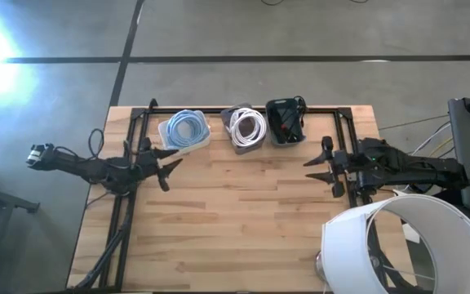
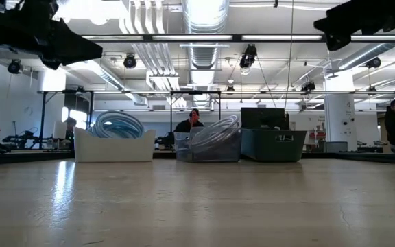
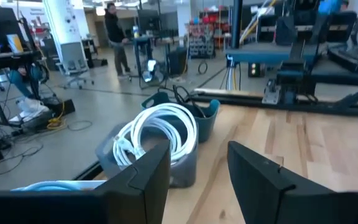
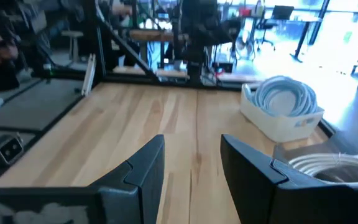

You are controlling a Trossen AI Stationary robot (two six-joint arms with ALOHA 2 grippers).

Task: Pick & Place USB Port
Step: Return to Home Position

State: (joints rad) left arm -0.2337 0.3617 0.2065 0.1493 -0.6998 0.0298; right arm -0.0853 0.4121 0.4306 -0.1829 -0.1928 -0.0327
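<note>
Three bins stand in a row at the table's far edge: a white bin with a coiled light-blue cable (image 1: 184, 129), a grey bin with a coiled white cable (image 1: 247, 127) and a dark teal bin with black items (image 1: 285, 121). My left gripper (image 1: 170, 166) hovers open and empty over the table's left side, just near of the white bin. My right gripper (image 1: 321, 167) hovers open and empty over the right side, near of the teal bin. In the left wrist view the grey bin (image 3: 157, 140) lies ahead of the fingers. In the right wrist view the white bin (image 4: 281, 106) shows.
A black metal frame (image 1: 137, 122) runs along the table's far, left and right sides. A white lamp shade (image 1: 406, 245) stands at the near right corner. The wooden tabletop (image 1: 243, 212) is bare across its middle and near part. People show in the room behind.
</note>
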